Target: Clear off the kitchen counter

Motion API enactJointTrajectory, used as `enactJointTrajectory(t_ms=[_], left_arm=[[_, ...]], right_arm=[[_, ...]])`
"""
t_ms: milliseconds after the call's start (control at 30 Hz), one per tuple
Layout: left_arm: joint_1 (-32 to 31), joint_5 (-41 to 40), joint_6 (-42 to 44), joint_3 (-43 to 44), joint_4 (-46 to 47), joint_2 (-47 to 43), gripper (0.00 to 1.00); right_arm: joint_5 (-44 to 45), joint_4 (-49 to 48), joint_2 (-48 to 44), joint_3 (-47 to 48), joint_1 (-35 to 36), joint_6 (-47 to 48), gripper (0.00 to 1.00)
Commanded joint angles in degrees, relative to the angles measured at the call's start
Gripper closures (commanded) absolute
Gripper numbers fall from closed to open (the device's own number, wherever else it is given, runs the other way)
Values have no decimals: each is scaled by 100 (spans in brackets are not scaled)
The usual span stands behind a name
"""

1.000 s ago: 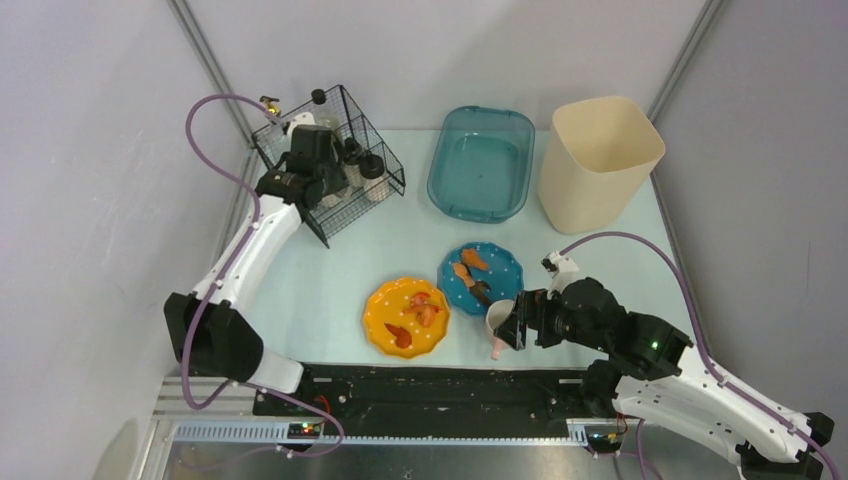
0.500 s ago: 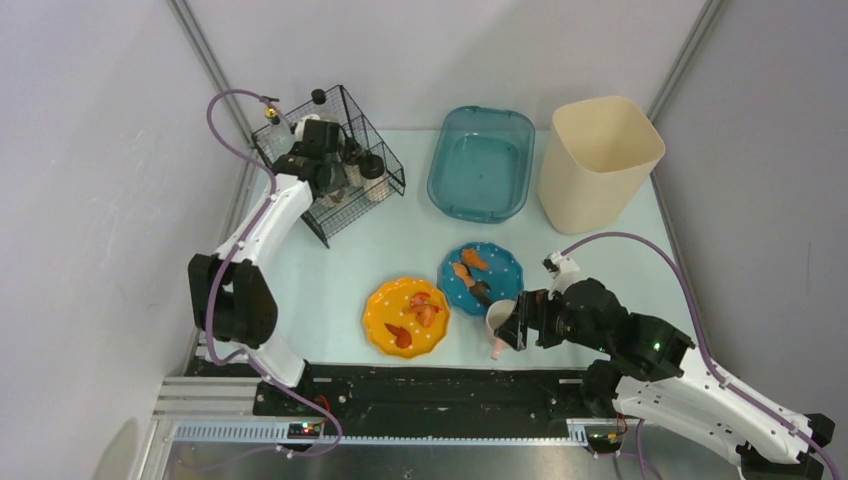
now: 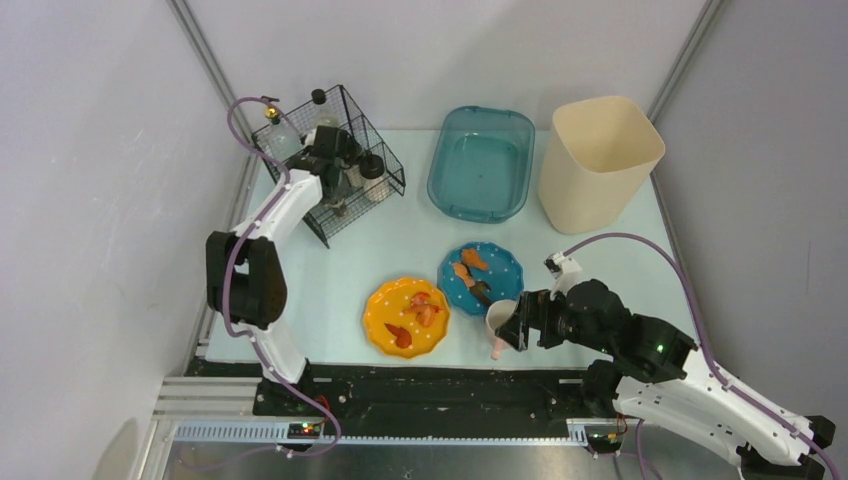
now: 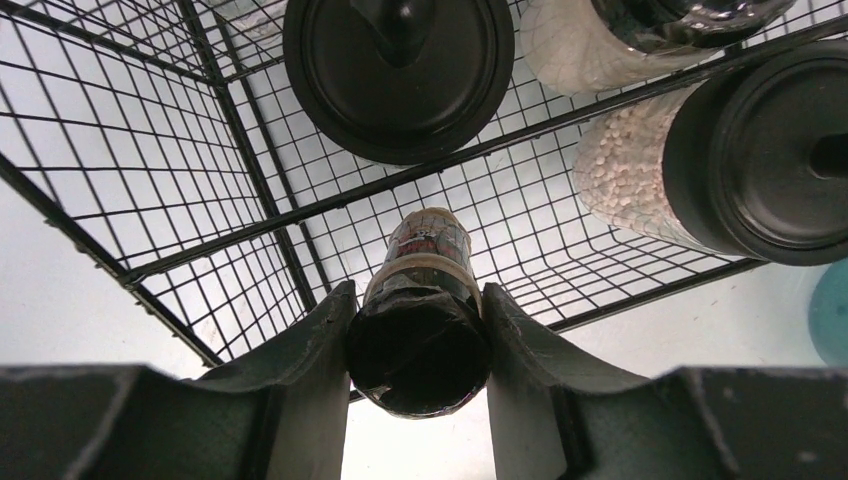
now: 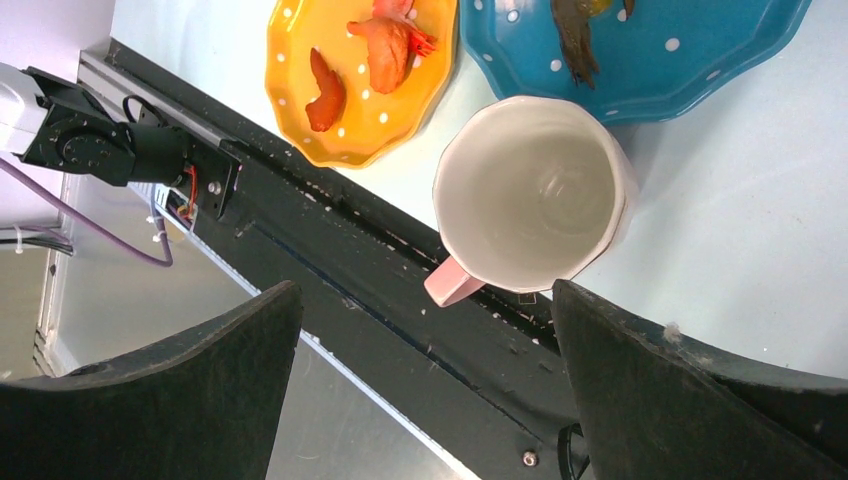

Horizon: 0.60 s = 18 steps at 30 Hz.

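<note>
Left gripper (image 4: 418, 300) pinches spice jar (image 4: 420, 350) over wire basket (image 4: 250, 180); I lower and release next; right gripper (image 5: 425, 290) spread, facing mug (image 5: 530, 190).

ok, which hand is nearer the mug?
Right. The right hand hangs open at the mug; the left hand is far off at the wire basket, gripping a jar.

Obscured items
Label on spice jar (image 4: 424, 248) blurred; orange plate (image 5: 400, 112) and blue plate (image 5: 700, 50) cropped by the top edge.
</note>
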State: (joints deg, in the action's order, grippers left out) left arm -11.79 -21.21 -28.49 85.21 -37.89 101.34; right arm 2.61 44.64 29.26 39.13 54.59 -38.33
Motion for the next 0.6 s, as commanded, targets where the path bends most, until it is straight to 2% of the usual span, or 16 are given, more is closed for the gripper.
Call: enactJointTrajectory(t_ms=[0,400,567], left_arm=[[43,-94,-74,168,31,87,80],[40,-185,-94,158,-32,193,34],[33,-135,-103,171,-80,0,24]], right_arm=[[98,-153,-95,17,28,117,0],[167,-79,-210,-8,28,144,0],[156,-129,-226,4,34,176,0]])
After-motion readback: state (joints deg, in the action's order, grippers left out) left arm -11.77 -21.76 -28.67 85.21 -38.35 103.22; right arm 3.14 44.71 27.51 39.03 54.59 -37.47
